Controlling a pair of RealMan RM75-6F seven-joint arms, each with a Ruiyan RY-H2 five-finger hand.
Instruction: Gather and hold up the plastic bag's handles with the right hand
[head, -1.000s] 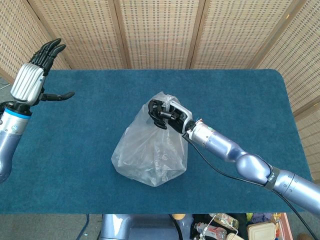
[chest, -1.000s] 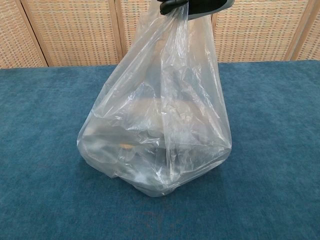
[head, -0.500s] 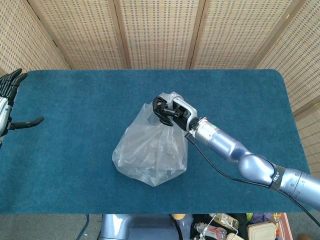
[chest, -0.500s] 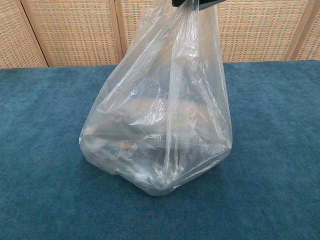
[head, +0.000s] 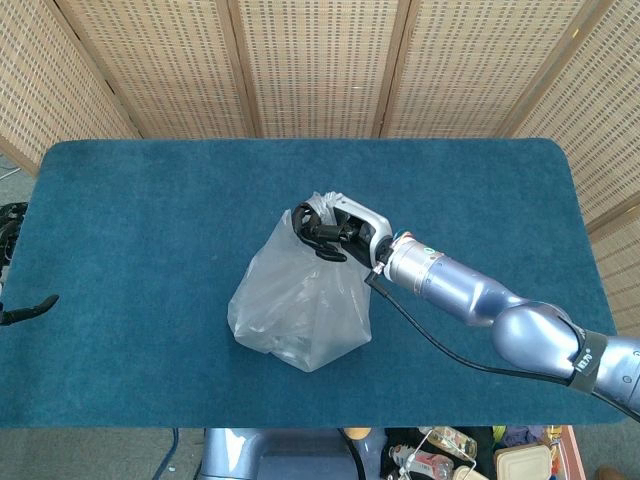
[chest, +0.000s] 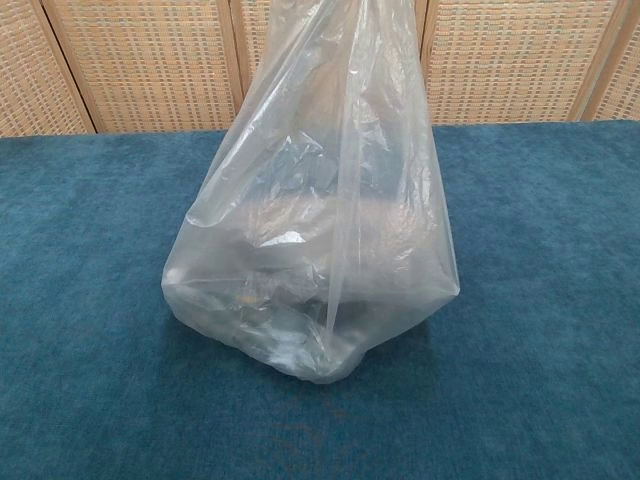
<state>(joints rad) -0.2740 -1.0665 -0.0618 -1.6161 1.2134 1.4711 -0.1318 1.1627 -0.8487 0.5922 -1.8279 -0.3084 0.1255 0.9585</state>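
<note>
A clear plastic bag (head: 300, 305) stands in the middle of the blue table (head: 150, 200), drawn up tall; the chest view shows the bag (chest: 320, 240) stretched upward past the frame's top, with pale contents low inside. My right hand (head: 330, 230) grips the bunched handles (head: 322, 205) at the bag's top in the head view; the chest view does not show this hand. At the far left edge of the head view only dark fingertips (head: 25, 308) of my left hand (head: 12, 265) show, too little to tell how it is held.
Woven wicker screens (head: 320, 60) stand behind the table. Below the table's near edge lie bottles and containers (head: 480, 460) on the floor. The silver right forearm (head: 480, 300) slants across the table's right half.
The left hand has dropped away to the left edge of the head view. The right hand has pulled the handles higher, out of the chest view, and the bag has stretched taller.
</note>
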